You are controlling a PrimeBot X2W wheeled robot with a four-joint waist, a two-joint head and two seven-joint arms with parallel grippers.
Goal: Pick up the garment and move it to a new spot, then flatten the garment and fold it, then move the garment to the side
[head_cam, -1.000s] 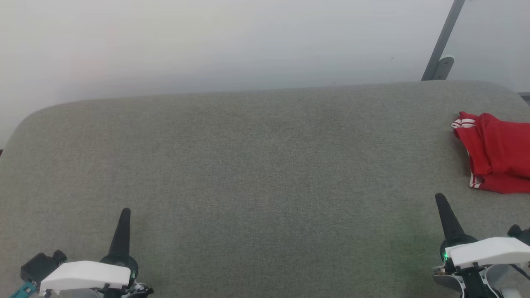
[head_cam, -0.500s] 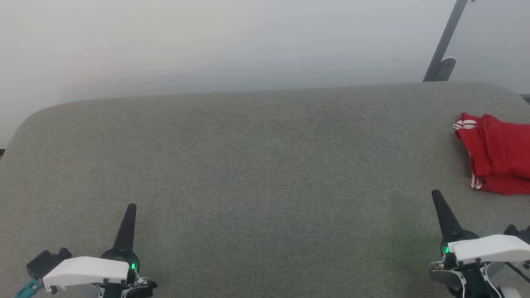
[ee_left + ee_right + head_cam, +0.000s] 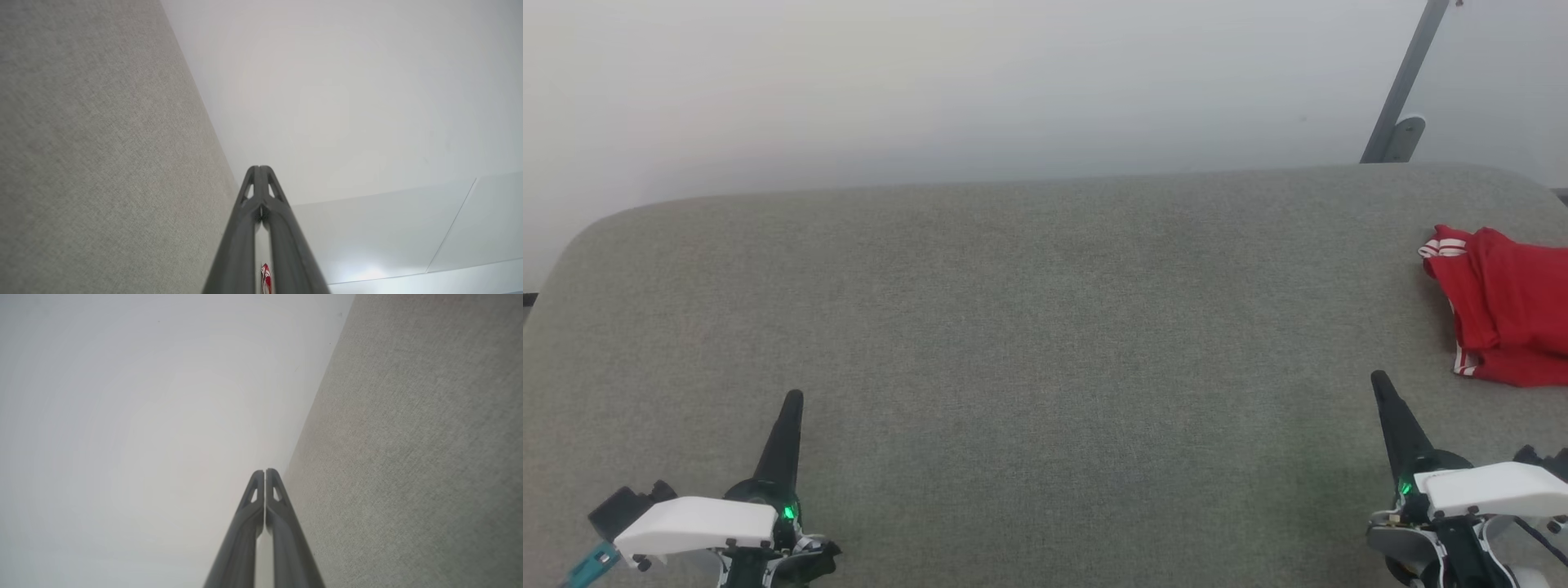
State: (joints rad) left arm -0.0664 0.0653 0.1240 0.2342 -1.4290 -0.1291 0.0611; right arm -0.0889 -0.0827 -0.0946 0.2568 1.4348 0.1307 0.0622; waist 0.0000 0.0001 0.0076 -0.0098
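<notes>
Over on the left, the left claw [image 3: 792, 398] sits low at the near side of the grey fabric desk [image 3: 1045, 327]. Its two dark fingers are pressed into a single spike aimed at the far edge, clenched and empty. A green light [image 3: 788, 513] glows at its base beside the white wrist cover [image 3: 690, 523]. From that arm's own wrist camera the fingertips meet squarely, and between the finger shafts, far off, there's a sliver of red and white: the garment [image 3: 265, 278].

Moving across the middle, grey weave runs out to a rounded far edge, with a pale wall [image 3: 931, 82] behind it.

Now the right side. The right claw [image 3: 1379, 380] is low at the near right, tip leaning slightly leftward. Its wrist camera shows the fingertips shut tight against each other, gripping nothing. Beyond it and further right, well apart from that tip, the garment [image 3: 1503, 306] lies crumpled on the desk near its right end. It is a red heap with white-striped trim, cut off by the frame's border. Up behind, a slanted grey strut [image 3: 1409, 73] rises against the wall.
</notes>
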